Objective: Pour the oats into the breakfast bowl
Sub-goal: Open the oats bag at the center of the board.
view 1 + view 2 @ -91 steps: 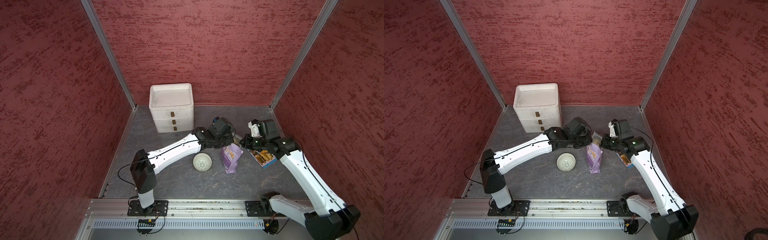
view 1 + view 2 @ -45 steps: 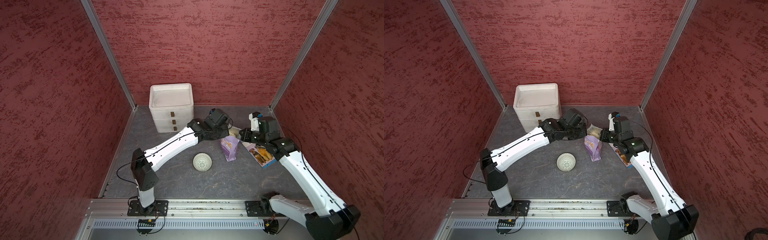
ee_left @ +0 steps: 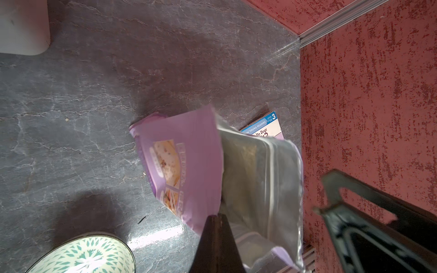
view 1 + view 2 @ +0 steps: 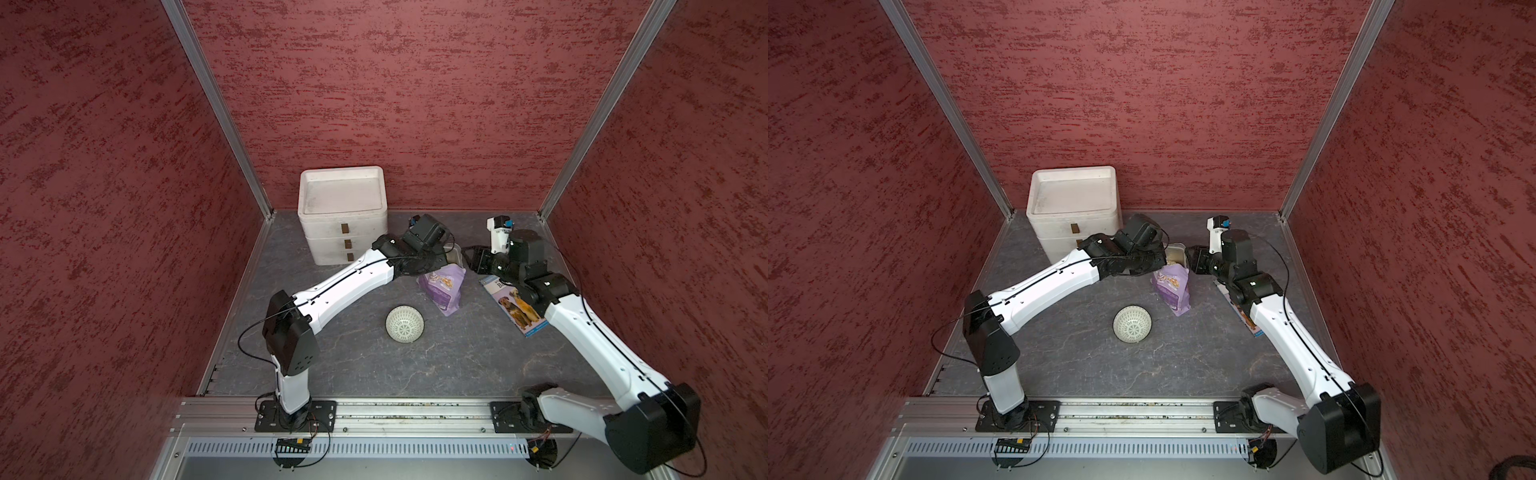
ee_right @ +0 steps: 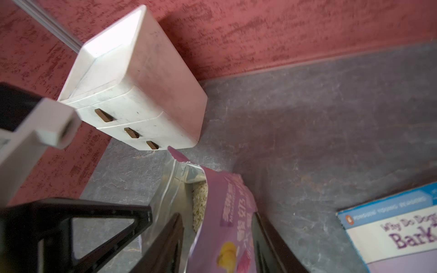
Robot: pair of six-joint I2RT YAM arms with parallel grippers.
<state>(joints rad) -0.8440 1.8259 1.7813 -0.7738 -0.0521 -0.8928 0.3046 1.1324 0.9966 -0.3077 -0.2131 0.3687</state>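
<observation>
The lavender pouch (image 4: 445, 286) (image 4: 1173, 286) hangs tilted behind the breakfast bowl, mouth pulled open toward the back wall. Oats (image 5: 199, 205) show inside it. My left gripper (image 3: 216, 216) (image 4: 451, 257) is shut on one rim of the pouch (image 3: 189, 165). My right gripper (image 5: 216, 215) (image 4: 471, 259) is open, its fingers standing apart on either side of the opposite wall of the pouch (image 5: 236, 201). The breakfast bowl (image 4: 404, 324) (image 4: 1132, 324) (image 3: 89, 255), white with a green lattice, lies on the floor in front of the pouch, lattice side toward the top cameras.
A white three-drawer box (image 4: 343, 216) (image 5: 142, 94) stands at the back left against the wall. A blue dog-picture book (image 4: 515, 305) (image 5: 390, 231) lies flat under my right arm. Red walls close in on three sides.
Both arms carried the pouch back, away from the bowl and toward the rear wall. My right gripper, shut on the pouch rim before, has opened. The left grip is unchanged.
</observation>
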